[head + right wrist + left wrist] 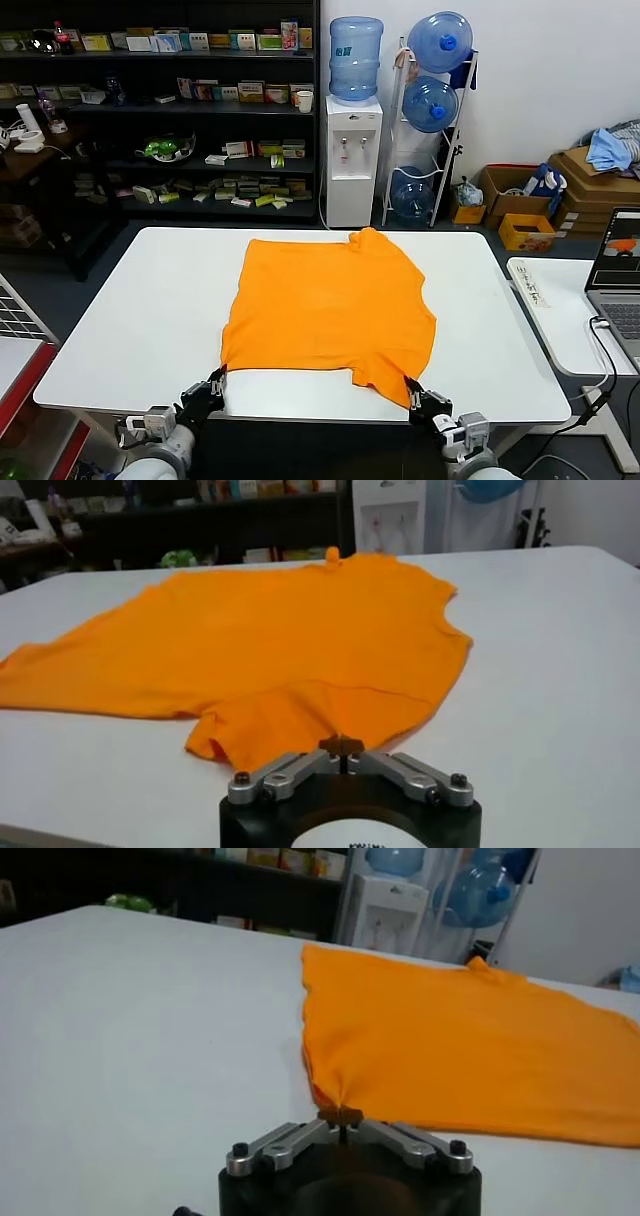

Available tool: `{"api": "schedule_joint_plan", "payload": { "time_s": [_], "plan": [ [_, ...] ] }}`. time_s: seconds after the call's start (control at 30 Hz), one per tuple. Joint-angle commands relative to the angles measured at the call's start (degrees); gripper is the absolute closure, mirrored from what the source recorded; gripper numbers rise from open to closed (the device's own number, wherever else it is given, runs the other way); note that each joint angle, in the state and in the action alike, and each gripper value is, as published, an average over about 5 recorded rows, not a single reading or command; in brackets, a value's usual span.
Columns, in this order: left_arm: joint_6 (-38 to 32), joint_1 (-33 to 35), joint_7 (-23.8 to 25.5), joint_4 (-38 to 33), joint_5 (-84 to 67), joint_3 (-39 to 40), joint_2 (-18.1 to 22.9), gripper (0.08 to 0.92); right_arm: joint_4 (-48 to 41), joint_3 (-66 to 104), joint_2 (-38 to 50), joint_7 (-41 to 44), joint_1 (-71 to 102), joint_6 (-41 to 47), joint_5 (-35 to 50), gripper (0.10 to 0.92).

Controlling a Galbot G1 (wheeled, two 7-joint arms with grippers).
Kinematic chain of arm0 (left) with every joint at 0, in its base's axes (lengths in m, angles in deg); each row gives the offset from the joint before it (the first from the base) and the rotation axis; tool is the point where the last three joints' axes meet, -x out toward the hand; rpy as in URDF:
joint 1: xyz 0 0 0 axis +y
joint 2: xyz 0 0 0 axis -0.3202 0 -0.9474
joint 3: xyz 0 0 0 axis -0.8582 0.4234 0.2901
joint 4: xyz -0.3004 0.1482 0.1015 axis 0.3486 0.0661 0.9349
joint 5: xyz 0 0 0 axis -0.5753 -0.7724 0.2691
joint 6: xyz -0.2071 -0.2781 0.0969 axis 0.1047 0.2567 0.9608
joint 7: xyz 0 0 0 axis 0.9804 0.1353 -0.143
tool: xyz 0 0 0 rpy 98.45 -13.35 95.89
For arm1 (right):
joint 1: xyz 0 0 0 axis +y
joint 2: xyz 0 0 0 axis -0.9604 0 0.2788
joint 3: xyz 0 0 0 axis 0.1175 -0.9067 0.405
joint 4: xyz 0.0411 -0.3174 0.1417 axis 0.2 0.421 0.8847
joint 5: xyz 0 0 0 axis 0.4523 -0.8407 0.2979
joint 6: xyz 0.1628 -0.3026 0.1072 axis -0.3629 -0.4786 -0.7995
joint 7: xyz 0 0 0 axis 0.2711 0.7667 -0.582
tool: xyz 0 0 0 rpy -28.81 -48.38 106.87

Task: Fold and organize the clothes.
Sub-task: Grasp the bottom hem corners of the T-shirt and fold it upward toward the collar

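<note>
The orange T-shirt (330,310) lies spread flat on the white table (150,320), plain side up, with no lettering showing. My left gripper (213,384) is at the table's near edge, shut on the shirt's near-left corner, which shows pinched between the fingertips in the left wrist view (342,1114). My right gripper (414,394) is shut on the near-right corner, beside a sleeve (250,725); the pinch shows in the right wrist view (342,745). The shirt also shows in the left wrist view (470,1048) and the right wrist view (270,640).
A side table with a laptop (615,270) stands to the right. Behind the table are dark shelves (180,110), a water dispenser (352,150), a rack of water bottles (432,100) and cardboard boxes with a light blue cloth (608,148).
</note>
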Motion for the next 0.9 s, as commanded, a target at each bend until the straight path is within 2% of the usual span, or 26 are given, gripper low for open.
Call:
{"api": "schedule_joint_plan", "payload": {
  "time_s": [0.03,0.13,0.23,0.4,0.5,0.63,0.8,0.9],
  "plan": [
    [0.56,7.05,-4.52,-8.31,-7.98,-0.66,-3.90,0.908,6.36,0.51,3.62,-0.82,8.54,-1.08,2.30,0.901],
    [0.89,11.86,-6.57,-11.96,-9.41,-1.92,-5.57,0.908,10.44,1.53,5.38,-2.03,14.56,-1.69,2.05,0.901],
    [0.94,15.87,-7.77,-14.78,-9.62,-2.93,-5.60,0.908,13.45,2.11,6.01,-3.44,18.31,-1.91,1.63,0.901],
    [0.97,17.16,-9.04,-16.07,-9.38,-2.42,-4.47,0.908,13.47,2.06,4.76,-4.82,17.39,-2.51,0.44,0.901],
    [0.65,13.71,-8.91,-15.13,-9.57,-1.78,-4.13,0.908,11.21,1.48,3.04,-5.13,11.60,-3.11,0.21,0.901],
    [-0.88,5.62,-8.12,-12.06,-10.29,-0.54,-3.76,0.908,6.82,-0.21,0.47,-6.10,0.36,-3.81,0.39,0.901],
    [-1.45,-7.12,-7.17,-5.25,-10.94,1.95,-3.83,0.908,-0.28,-1.86,-0.72,-7.79,-13.39,-2.80,2.74,0.901],
    [-1.42,-12.20,-6.64,-1.41,-11.01,3.69,-4.37,0.908,-3.41,-2.66,0.11,-8.52,-18.72,-1.62,5.13,0.901]
  ]
}}
